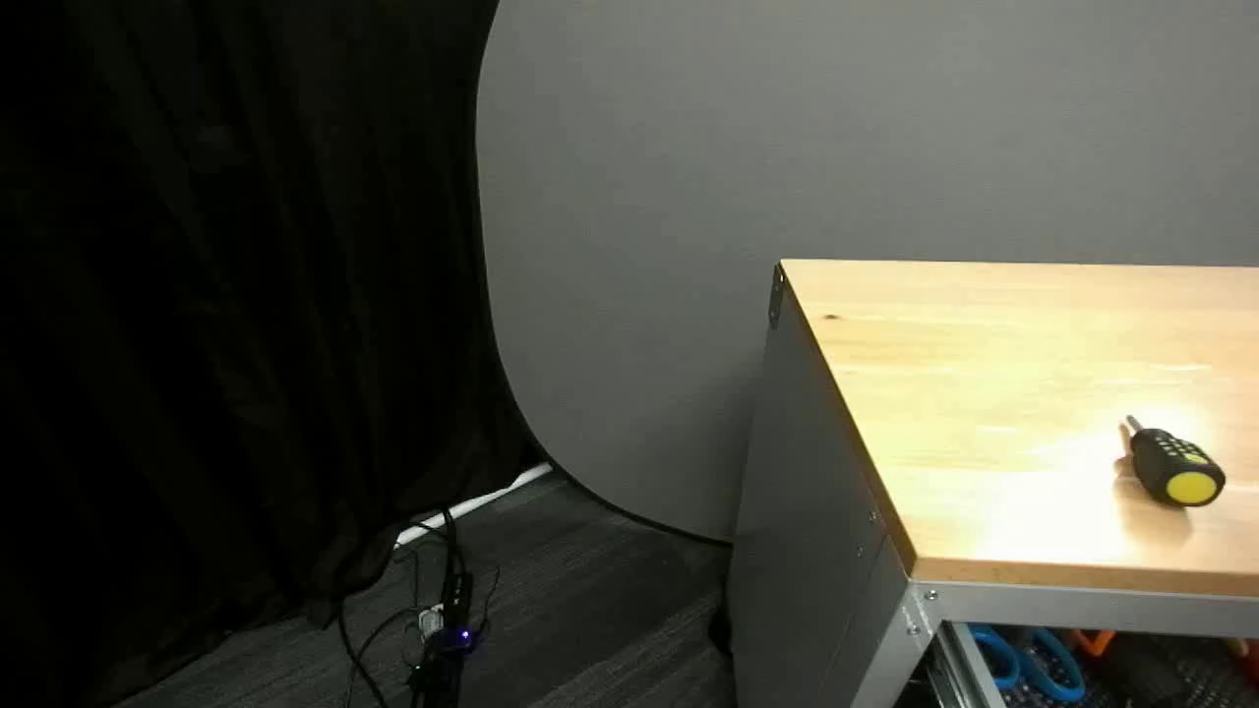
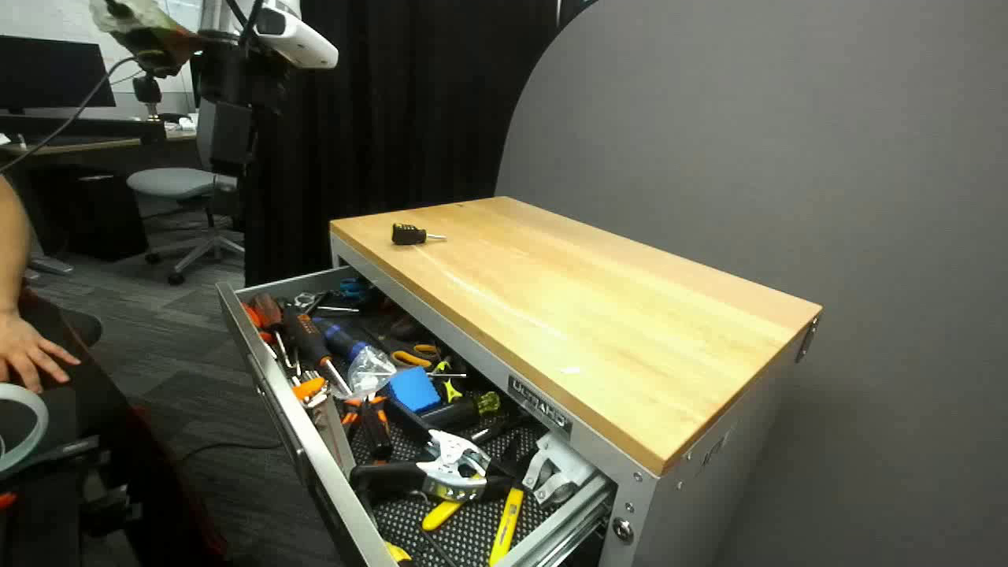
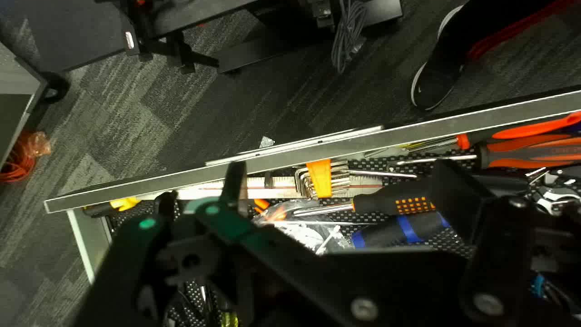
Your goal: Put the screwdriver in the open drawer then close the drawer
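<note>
The screwdriver, short and black with a yellow handle end, lies on the light wood top in both exterior views (image 1: 1177, 472) (image 2: 409, 234). The drawer is pulled open below that top and full of tools; its pale grey rim shows in an exterior view (image 2: 264, 386) and in the wrist view (image 3: 281, 161), and its corner in an exterior view (image 1: 969, 669). My gripper (image 3: 345, 178) is open and empty, with its fingers wide apart above the drawer's contents. In an exterior view the gripper (image 2: 231, 138) hangs high, left of the cabinet and away from the screwdriver.
Inside the drawer lie an orange-dotted screwdriver (image 3: 392, 200), a hex key set (image 3: 319, 177) and a metal clamp (image 2: 455, 465). The wood top (image 2: 567, 276) stands above the drawer. A person's hand (image 2: 31, 350) is at the left. A grey backdrop (image 2: 748, 142) stands behind the cabinet.
</note>
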`<state>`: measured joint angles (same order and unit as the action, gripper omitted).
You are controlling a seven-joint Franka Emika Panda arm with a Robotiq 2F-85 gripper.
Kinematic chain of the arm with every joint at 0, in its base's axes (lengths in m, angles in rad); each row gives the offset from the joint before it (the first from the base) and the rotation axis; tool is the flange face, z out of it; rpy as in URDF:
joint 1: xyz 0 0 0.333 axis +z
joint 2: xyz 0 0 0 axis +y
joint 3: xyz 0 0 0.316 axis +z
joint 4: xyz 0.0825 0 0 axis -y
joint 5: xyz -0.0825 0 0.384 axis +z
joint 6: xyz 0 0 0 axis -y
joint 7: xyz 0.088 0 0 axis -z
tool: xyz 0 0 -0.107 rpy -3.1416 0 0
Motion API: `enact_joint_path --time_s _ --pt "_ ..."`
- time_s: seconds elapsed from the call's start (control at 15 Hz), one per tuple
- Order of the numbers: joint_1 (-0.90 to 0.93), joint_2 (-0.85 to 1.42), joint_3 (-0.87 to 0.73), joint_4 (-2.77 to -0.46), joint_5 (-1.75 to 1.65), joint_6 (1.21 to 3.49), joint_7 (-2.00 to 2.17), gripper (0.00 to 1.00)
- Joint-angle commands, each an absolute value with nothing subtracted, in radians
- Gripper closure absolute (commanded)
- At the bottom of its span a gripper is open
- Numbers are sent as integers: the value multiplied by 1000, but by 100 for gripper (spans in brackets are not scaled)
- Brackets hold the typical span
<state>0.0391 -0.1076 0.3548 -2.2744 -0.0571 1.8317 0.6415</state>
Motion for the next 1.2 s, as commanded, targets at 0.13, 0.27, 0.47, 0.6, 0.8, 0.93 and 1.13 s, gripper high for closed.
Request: enact_joint_path --time_s 0.13,0.27,0.47,0.6,0.8,0.93,1.13 --pt "89 -105 306 -2266 -62 1830 646 0" --pt "89 -105 306 -2265 -62 1830 646 0" --pt "121 12 302 -2218 1 1994 737 0" --pt "155 91 305 -2187 -9 2117 795 0" --pt "211 212 285 -2109 -38 2248 838 0" --pt "247 277 263 -2046 -50 2315 838 0" --pt "296 353 214 -1943 -88 2364 836 0"
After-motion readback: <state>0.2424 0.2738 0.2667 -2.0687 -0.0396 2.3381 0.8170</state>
